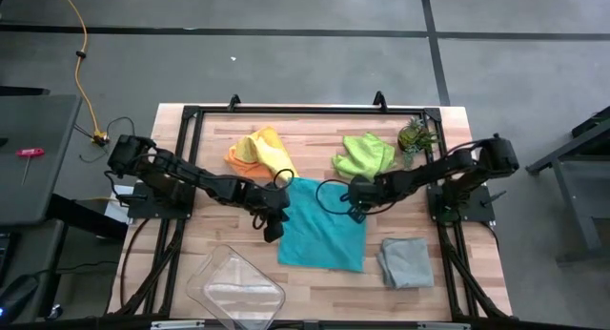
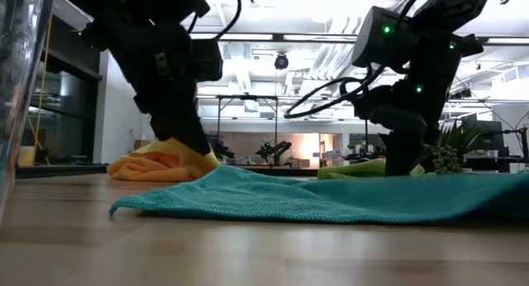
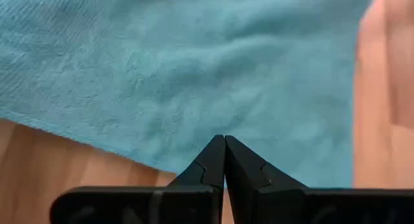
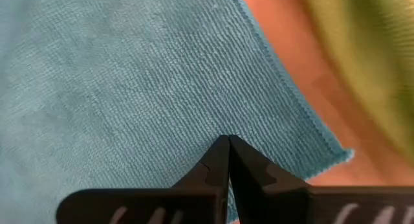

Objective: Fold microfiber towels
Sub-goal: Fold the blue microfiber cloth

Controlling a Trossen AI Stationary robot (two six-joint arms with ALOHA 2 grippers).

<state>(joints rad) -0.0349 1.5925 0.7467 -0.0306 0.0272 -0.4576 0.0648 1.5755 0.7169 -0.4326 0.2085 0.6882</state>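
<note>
Teal towel [image 1: 324, 230] spread flat at table centre, nap ribbed, edges slightly wavy. Left gripper [image 1: 273, 223] at its 9 o'clock edge, jaws pressed together on nothing, above the table. Orange towel [image 1: 242, 158] and yellow towel [image 1: 272, 151] bunched at 11 o'clock. Right gripper [image 1: 355, 210] at teal's 1 o'clock corner, fingers pinched tight on teal cloth. Green towel [image 1: 362, 154] crumpled at 1, plant [image 1: 415, 135] beside it. Grey towel [image 1: 405, 261] folded at 4. Tray [image 1: 234, 287] at 7, hanging over edge. Butcher-block table [image 1: 210, 130]; open office behind. Bare wood between teal and grey.
</note>
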